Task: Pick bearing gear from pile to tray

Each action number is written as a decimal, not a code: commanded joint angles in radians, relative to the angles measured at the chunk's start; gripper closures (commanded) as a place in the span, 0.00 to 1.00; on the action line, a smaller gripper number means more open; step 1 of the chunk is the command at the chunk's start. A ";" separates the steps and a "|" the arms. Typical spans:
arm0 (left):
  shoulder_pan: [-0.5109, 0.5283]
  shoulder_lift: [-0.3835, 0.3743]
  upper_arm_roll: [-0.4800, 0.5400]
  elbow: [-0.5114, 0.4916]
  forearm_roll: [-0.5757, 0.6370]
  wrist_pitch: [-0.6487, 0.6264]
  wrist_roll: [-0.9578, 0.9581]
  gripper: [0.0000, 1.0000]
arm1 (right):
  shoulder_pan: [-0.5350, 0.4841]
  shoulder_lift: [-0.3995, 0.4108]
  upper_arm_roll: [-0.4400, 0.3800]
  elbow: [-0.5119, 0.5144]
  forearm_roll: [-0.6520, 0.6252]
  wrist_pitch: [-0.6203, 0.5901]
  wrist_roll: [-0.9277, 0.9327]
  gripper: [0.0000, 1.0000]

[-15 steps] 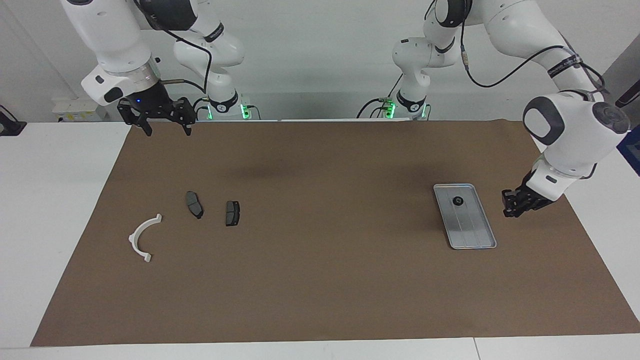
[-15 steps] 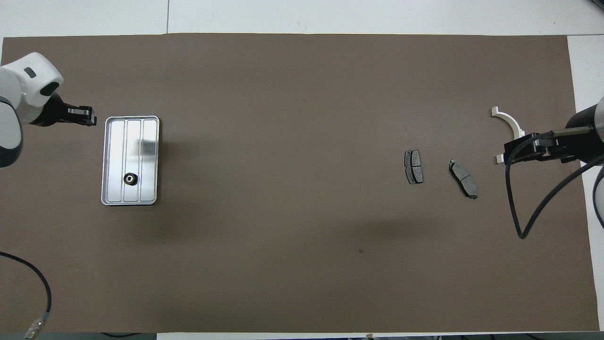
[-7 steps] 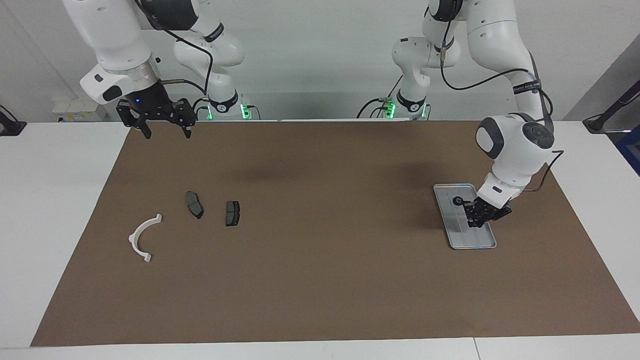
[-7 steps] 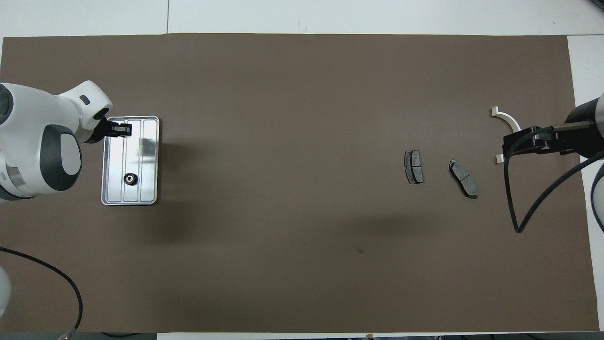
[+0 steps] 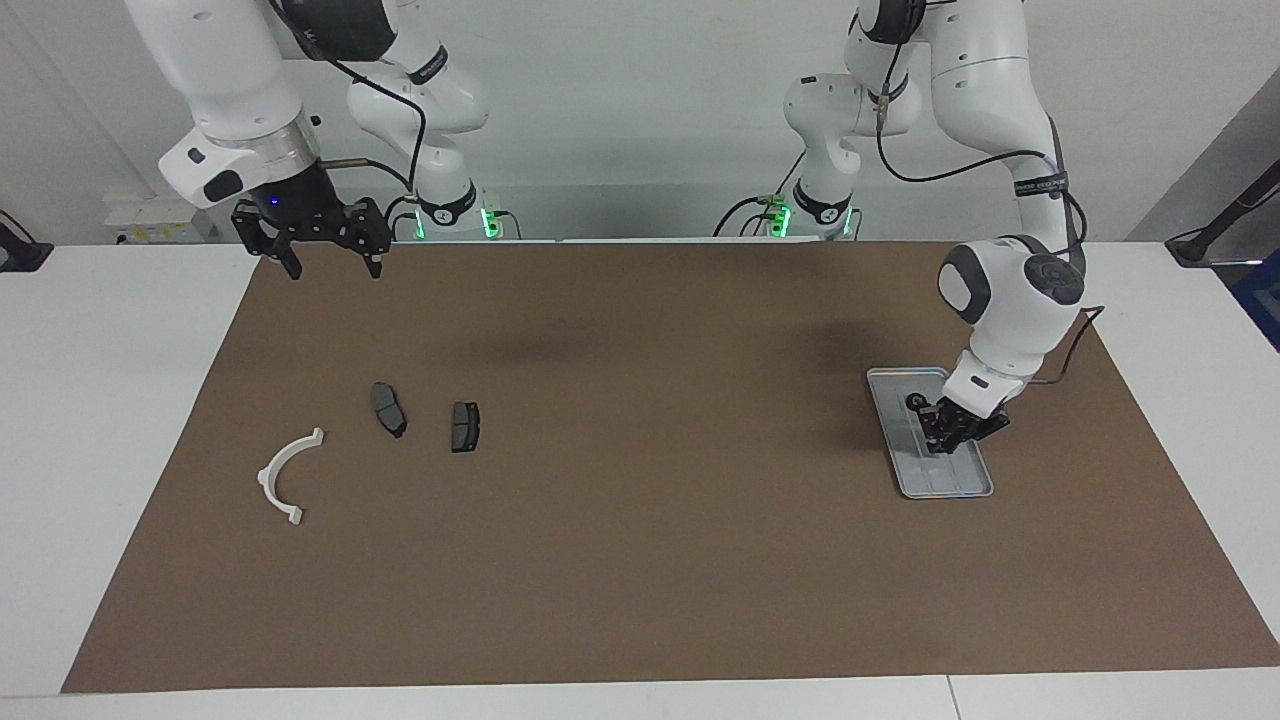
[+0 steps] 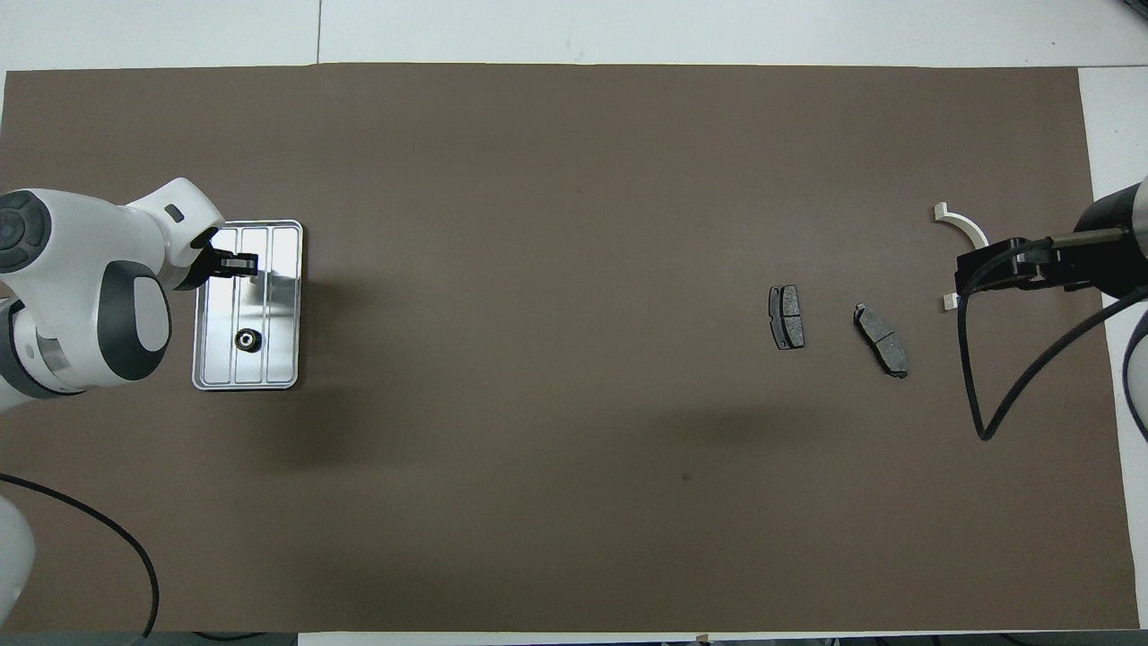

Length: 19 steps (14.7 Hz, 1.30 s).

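I've got two high, distant cams: one facing the robots across the table, one overhead looking down; both share the brown mat [image 5: 640, 560].

Tray [image 6: 285, 305]: glossy ribbed metal, under left fingers [image 6: 240, 265]. Bench cover [image 5: 640, 560]: matt brown paper. Bracket [image 5: 283, 473]: smooth white plastic. Brake pads [image 5: 389, 408]: matt grey.
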 commanded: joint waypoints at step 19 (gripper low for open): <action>0.027 -0.099 0.024 0.215 -0.005 -0.306 -0.116 0.00 | -0.001 -0.015 0.000 -0.023 0.023 0.024 -0.019 0.00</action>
